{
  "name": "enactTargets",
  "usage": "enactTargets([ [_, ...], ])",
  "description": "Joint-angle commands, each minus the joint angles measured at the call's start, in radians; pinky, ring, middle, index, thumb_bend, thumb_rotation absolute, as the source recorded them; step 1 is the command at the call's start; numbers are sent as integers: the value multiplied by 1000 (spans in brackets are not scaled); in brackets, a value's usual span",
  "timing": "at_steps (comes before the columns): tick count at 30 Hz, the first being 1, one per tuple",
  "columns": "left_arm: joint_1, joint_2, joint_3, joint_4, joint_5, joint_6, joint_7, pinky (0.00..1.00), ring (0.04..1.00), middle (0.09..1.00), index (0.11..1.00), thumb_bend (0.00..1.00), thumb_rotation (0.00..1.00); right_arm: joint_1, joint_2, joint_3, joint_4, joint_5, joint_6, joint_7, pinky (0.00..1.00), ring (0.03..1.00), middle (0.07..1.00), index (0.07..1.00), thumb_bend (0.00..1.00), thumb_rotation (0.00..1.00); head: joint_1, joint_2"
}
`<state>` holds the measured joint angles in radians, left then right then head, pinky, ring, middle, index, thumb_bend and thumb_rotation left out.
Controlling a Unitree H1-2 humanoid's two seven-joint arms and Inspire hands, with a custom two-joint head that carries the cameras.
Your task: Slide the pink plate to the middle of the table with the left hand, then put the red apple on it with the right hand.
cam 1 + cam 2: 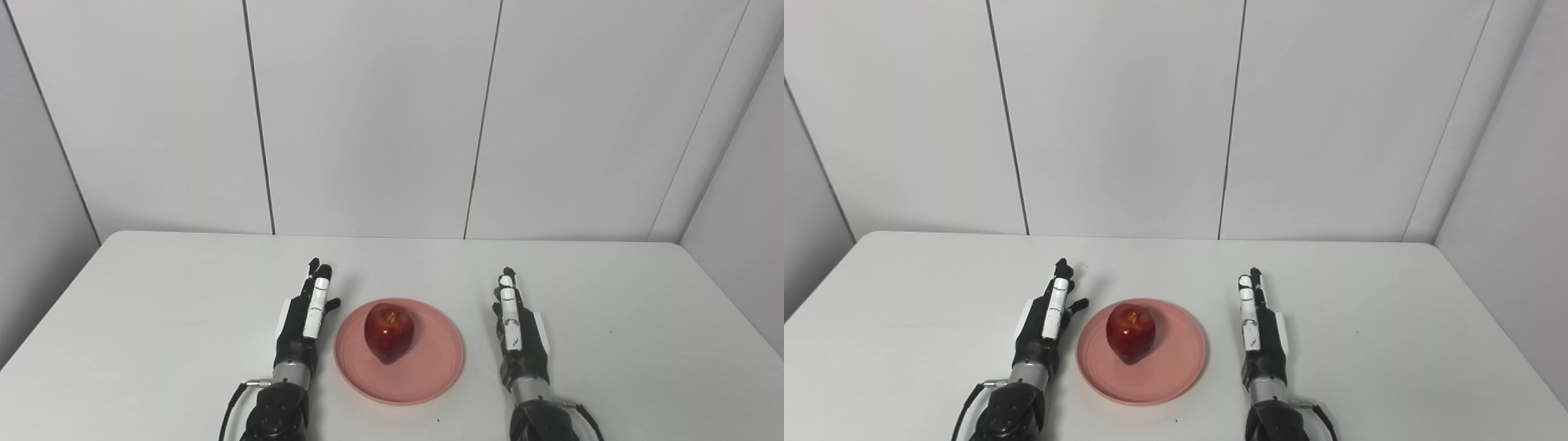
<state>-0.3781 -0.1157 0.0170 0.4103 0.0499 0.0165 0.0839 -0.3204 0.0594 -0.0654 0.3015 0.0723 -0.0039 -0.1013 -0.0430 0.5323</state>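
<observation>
So the pink plate is sitting on the white table, near the front edge and roughly centered between the two arms. The red apple is on the plate, a bit toward the plate's left and back side rather than dead center. It's tilted some, with the narrower end pointing down toward the front, and you can see a yellowish patch on the top of it.

The left hand is on the table just beside the plate's left rim, very close but I can't say for sure if it touches. Fingers are stretched out straight, pointing away toward the wall, kept mostly together with the thumb poking out toward the plate. It's holding nothing.

The right hand is on the other side, a little apart from the plate's right rim, clear gap of table between them. Same deal: fingers straight and forward, lying side by side, nothing in its grip.

Both hands are turned on edge, palms facing inward toward the plate. Behind the table is a plain gray paneled wall.
</observation>
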Motion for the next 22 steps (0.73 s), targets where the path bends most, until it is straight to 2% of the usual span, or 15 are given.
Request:
enactTargets([
  [1,17,-2,8,9,-5,-4,21,1000,1000,1000,1000,877,1000,-29,2,8,-9,13,37,25,1000,1000,1000,994,800,1000,1,1],
  [3,22,-8,10,7,-9,-11,21,1000,1000,1000,1000,911,1000,-29,-3,9,-8,17,47,34,1000,1000,1000,995,812,1000,1,1],
  [11,33,-15,2,7,-7,-23,20,1000,1000,1000,1000,934,1000,-30,-9,11,-18,28,78,42,1000,1000,998,995,816,1000,1,1],
  [18,40,-14,-8,0,-3,-13,19,1000,1000,1000,1000,898,1000,-32,-10,10,-20,31,90,38,1000,1000,1000,997,829,1000,1,1],
  [22,38,-9,-9,12,-3,-30,15,1000,1000,1000,1000,895,1000,-33,-9,7,-19,33,88,37,1000,1000,1000,996,833,1000,1,1],
])
